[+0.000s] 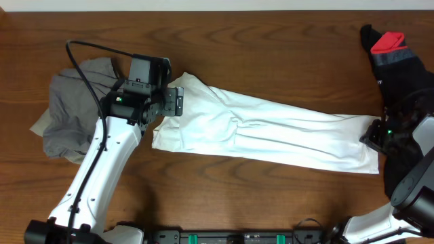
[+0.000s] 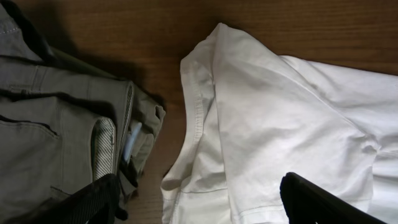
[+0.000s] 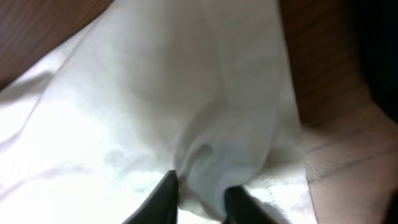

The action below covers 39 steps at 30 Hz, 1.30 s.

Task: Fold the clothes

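Brown wooden table [image 1: 271,54] bears a crumpled white T-shirt [image 1: 271,132]; right gripper [image 3: 200,196] pinches one end, left gripper [image 2: 202,200] hangs spread above the other.

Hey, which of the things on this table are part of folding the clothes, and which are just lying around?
Part of the job:
white T-shirt, one end pinched in the right end effector
grey-khaki garments, heaped at the left
black-and-red garment, at the far right

Just there:
wooden table
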{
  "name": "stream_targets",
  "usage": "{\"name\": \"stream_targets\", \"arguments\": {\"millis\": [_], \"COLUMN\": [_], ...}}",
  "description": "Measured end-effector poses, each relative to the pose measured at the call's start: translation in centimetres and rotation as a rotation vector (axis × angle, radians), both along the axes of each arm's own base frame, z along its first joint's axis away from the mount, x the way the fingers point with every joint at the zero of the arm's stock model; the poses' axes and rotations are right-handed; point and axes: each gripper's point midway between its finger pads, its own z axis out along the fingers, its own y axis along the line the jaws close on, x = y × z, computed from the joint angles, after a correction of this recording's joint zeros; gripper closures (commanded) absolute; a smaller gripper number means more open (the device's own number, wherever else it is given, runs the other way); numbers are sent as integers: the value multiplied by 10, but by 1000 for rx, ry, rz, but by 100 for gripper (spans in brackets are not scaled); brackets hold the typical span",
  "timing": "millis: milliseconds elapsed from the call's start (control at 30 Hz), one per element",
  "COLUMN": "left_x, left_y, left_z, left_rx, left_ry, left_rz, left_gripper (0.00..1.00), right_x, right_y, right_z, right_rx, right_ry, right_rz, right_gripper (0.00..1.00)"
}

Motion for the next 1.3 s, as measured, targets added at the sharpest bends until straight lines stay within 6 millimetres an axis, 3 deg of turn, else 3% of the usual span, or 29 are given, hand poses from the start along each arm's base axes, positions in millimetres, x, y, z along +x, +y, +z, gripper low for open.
{"name": "stream_targets", "arguments": {"millis": [133, 167, 233, 267, 300, 667, 933, 1067, 1300], "left_x": [0, 0, 0, 0, 0, 0, 0, 0, 0], "left_y": [0, 0, 0, 0, 0, 0, 0, 0, 0], "left_z": [0, 0, 0, 0, 0, 0, 0, 0, 0], "left_rx": [0, 0, 0, 0, 0, 0, 0, 0, 0], "left_ry": [0, 0, 0, 0, 0, 0, 0, 0, 0], "left_rz": [0, 0, 0, 0, 0, 0, 0, 0, 0], "left_gripper": [16, 16, 16, 16, 16, 16, 16, 16, 16], "right_x": [-1, -2, -1, -1, -1, -1, 0, 5, 8], "right_y": [3, 3, 2, 0, -3, -38, -38, -34, -18], "right_z": [1, 1, 4, 5, 6, 8, -7, -7, -8], "right_rx": [16, 18, 16, 9, -7, -146, -118, -82, 9], "right_ry": [6, 8, 11, 15, 21, 38, 70, 52, 19], "right_rz": [-3, -3, -6, -3, -4, -48, -41, -24, 12], "right_gripper": [99, 91, 41, 31, 28, 39, 46, 67, 90]}}
